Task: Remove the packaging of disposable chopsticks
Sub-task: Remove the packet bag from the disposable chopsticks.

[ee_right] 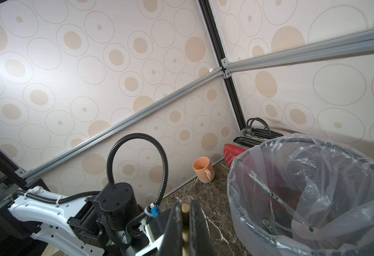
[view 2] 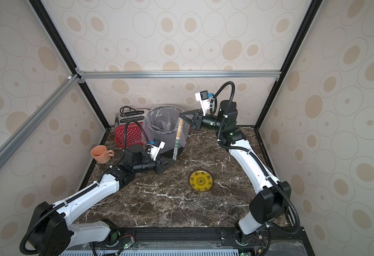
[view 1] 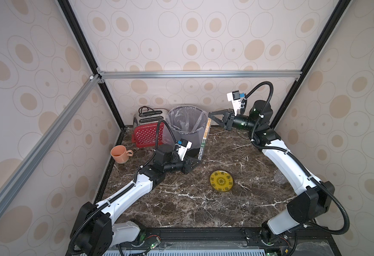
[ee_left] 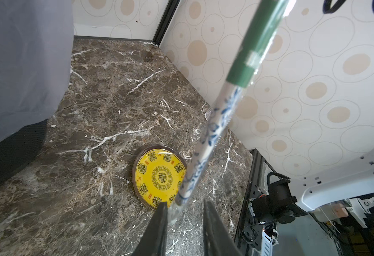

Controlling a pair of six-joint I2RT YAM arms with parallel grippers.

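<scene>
Nearest, the yellow patterned dish (view 1: 221, 183) sits on the marble tabletop (view 1: 181, 206). Beyond it, the packaging (ee_left: 215, 126) hangs almost upright in front of the grey bin (view 1: 175, 130). The left gripper (ee_left: 184, 205) is at its lower end. Only the left wrist view shows those jaws narrowly apart, with the sleeve against one finger (ee_left: 159, 223) and the other clear of it. The tan disposable chopsticks (view 1: 207, 129) show above the green band. The right wrist view shows the right gripper (ee_right: 185, 205) clamped on their tip, and other wrappers (ee_right: 268, 190) lying inside the bin.
</scene>
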